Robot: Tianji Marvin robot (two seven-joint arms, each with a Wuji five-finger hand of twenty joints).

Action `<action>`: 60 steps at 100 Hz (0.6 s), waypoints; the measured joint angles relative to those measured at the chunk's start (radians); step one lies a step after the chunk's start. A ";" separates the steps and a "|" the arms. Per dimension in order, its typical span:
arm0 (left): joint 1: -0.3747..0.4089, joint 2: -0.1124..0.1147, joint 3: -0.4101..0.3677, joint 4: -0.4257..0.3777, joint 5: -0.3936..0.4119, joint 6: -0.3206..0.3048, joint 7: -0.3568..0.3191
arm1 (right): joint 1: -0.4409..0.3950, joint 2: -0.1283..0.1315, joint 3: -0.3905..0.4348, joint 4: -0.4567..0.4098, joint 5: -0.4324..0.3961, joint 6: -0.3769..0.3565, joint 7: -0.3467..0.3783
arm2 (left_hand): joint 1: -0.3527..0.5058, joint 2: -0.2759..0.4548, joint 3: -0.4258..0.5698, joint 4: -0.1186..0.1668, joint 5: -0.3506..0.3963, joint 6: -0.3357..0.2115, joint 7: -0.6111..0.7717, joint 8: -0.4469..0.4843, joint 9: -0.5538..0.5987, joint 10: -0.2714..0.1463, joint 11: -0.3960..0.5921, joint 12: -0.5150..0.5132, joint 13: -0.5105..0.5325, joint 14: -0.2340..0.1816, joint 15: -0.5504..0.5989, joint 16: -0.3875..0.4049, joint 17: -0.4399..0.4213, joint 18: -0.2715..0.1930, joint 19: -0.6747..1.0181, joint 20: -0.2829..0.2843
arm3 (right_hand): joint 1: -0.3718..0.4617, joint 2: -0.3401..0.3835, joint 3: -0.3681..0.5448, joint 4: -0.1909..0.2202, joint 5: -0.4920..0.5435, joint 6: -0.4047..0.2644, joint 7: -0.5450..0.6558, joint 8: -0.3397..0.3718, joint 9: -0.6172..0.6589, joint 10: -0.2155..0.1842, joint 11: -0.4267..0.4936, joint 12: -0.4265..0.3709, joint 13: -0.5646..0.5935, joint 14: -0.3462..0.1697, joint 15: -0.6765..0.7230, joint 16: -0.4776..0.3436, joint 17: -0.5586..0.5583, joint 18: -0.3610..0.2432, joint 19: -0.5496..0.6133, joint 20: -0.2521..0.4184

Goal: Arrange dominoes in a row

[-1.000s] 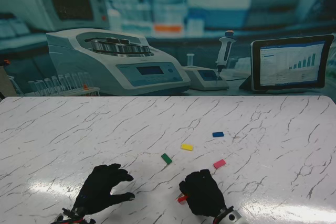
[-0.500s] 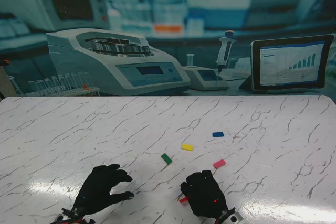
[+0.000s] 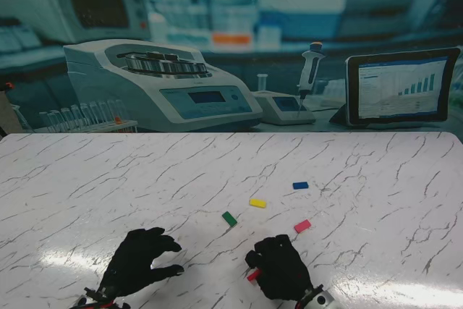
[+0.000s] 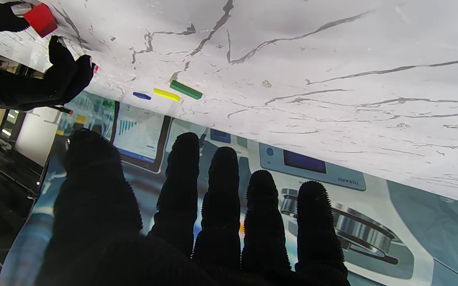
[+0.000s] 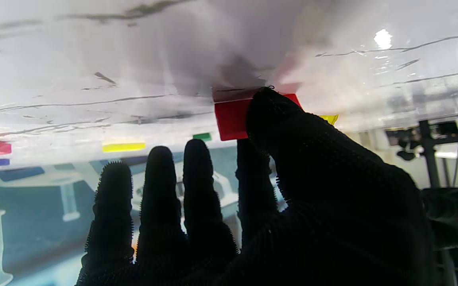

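Observation:
My right hand (image 3: 279, 267) is shut on a red domino (image 3: 252, 276), pinched between thumb and index finger (image 5: 233, 119) just over the marble table near my edge. The left wrist view shows the same red domino (image 4: 40, 19) in those fingers. My left hand (image 3: 137, 260) hovers open to the left, fingers spread, holding nothing. Farther from me lie a green domino (image 3: 229, 218), a yellow domino (image 3: 257, 203), a pink domino (image 3: 302, 226) and a blue domino (image 3: 300, 185), all flat and apart. A yellow sliver (image 5: 328, 118) shows beside my right thumb.
Beyond the table's far edge (image 3: 231, 134) is a printed backdrop picturing a centrifuge (image 3: 159, 85), a pipette on its stand (image 3: 309, 70) and a tablet (image 3: 402, 86). White marble table top (image 3: 87, 186) stretches to the left and right of the dominoes.
My right hand has shifted very slightly with the red domino still in its fingers. The left hand and the loose dominoes have stayed where they were.

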 measured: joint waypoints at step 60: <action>0.002 0.000 -0.003 0.001 -0.003 0.000 0.002 | 0.008 0.008 -0.012 -0.029 -0.012 -0.016 0.077 | 0.000 0.000 0.000 0.000 0.000 0.000 0.007 0.000 0.003 0.000 0.000 0.000 0.001 0.000 0.000 0.000 0.000 0.009 0.001 0.000 | 0.014 0.026 -0.005 0.002 0.139 0.011 -0.026 -0.127 0.084 -0.015 -0.031 -0.038 0.030 0.004 -0.012 0.015 0.001 0.000 -0.013 0.000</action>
